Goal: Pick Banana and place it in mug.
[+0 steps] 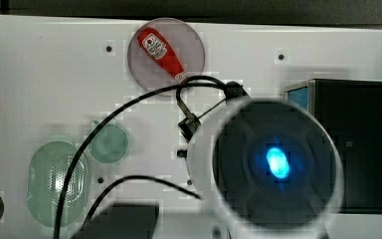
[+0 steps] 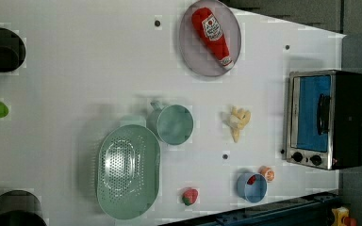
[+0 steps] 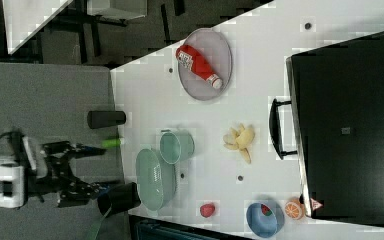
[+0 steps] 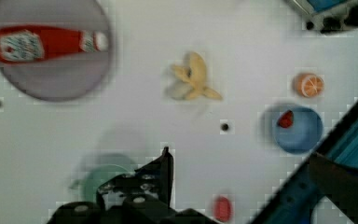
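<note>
- Lying flat on the white table (image 2: 75, 70), the banana (image 2: 238, 121) is peeled, its long axis running up-down in the left view, tip downward.
- It sits between the mug (image 2: 174, 124) and toaster oven (image 2: 325, 120), bare table all around.
- The gripper (image 3: 87, 167) hangs high over the table, fingers spread wide, empty.

Worktop (image 2: 75, 70): white, flat, dotted with small dark holes. Floor (image 3: 45, 95): grey, beside the worktop's edge in the right view. Second white surface (image 3: 30, 17): in the right view's upper left corner, with dark frame legs (image 3: 95, 22) beside it. Lighting: even and diffuse, with soft, faint shadows on the worktop.
</note>
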Controlling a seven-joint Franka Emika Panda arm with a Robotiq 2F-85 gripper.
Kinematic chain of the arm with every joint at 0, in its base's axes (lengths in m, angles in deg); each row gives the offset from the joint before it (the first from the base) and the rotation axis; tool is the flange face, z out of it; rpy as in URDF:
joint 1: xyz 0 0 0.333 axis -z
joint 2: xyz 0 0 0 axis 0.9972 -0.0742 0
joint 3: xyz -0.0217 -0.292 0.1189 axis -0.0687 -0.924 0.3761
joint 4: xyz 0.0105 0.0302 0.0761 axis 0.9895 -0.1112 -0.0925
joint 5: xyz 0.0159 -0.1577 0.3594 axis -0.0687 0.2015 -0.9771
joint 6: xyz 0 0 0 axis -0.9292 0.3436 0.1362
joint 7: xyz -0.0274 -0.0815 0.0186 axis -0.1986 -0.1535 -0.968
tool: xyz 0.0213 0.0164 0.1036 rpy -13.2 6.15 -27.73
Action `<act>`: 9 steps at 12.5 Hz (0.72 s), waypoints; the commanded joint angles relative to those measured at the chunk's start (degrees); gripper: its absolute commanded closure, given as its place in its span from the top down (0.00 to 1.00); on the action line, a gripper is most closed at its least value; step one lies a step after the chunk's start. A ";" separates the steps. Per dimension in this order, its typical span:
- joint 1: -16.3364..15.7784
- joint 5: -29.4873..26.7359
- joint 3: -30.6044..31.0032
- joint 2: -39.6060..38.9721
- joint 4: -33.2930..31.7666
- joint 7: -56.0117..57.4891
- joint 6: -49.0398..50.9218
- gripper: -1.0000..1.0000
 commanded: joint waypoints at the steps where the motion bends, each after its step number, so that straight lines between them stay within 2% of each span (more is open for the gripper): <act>1: 0.73 0.33 -0.47 -5.25 -4.75 1.67 -5.59 1.00; 9: 0.70 0.36 -0.35 -12.87 -23.98 1.67 -34.08 1.00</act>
